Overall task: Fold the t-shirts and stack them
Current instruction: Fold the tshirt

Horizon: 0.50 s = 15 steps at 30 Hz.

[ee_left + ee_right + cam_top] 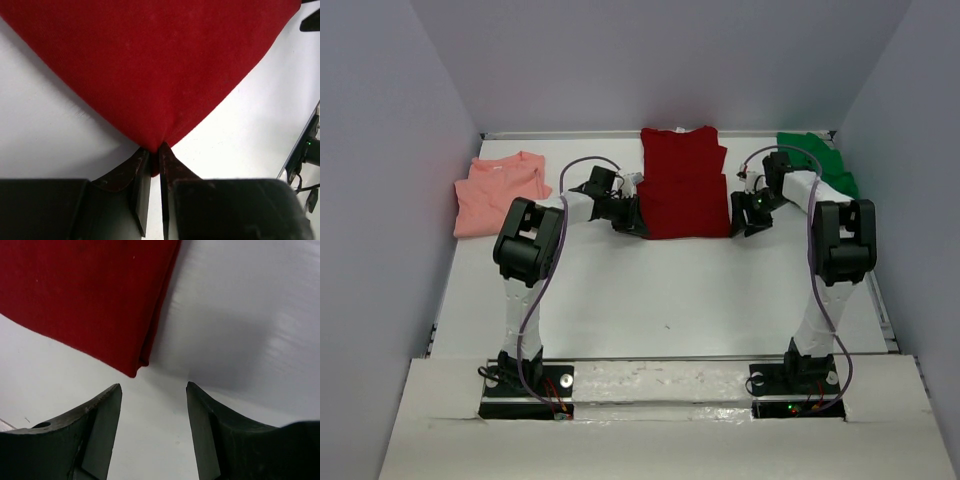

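- Pinching the near left corner of the red shirt, the left gripper has its two fingers pressed together, with a small tuck of red cloth caught between their tips.
- From that pinched corner the cloth fans out wide and smooth across the left wrist view.
- The right gripper stands apart, with bare bench showing between its fingers.
- It sits just short of the shirt's near right corner and does not touch it.
- At that right corner the shirt's edge shows doubled layers, one lying on the other.
- The red shirt lies flat at the far middle of the bench, collar end toward the back wall, between the two arms.
- The pink shirt lies at the far left, well apart from the red one and from both grippers.
- The green shirt lies in the far right corner, partly hidden behind the right arm.
- Both arms reach forward from their bases at the near edge, with each wrist turned inward toward the red shirt.
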### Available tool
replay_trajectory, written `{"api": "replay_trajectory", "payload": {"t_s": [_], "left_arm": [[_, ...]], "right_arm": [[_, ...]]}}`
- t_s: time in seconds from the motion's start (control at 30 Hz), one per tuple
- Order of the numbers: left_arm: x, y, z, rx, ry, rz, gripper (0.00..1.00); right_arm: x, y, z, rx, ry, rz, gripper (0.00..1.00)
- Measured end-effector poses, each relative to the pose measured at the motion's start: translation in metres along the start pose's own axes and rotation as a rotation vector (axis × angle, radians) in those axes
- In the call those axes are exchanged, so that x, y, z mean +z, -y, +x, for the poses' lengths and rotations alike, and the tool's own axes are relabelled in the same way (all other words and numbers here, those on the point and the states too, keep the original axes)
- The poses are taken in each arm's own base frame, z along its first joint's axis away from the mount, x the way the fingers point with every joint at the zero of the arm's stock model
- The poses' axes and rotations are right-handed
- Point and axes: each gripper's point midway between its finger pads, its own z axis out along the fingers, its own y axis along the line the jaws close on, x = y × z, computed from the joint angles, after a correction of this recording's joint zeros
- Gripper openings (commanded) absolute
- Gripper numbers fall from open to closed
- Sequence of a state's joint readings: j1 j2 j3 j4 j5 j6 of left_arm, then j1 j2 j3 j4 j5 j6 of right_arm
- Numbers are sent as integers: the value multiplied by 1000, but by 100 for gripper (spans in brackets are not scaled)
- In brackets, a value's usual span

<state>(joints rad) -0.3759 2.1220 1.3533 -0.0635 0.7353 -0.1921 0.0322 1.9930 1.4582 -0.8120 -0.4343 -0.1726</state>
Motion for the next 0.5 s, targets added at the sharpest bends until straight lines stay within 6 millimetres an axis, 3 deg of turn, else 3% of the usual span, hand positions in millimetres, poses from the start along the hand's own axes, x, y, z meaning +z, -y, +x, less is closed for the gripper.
{"api": "replay_trajectory", "payload": {"t_s": [0.27,0.5], "left_arm": [[2,5,1,39,-5,-14,1],[5,10,2,68,-16,-32,0]], "right_arm": [[14,-2,-14,-1,5,-62,58],[16,-7,-20,-6,14,-96,56]]}}
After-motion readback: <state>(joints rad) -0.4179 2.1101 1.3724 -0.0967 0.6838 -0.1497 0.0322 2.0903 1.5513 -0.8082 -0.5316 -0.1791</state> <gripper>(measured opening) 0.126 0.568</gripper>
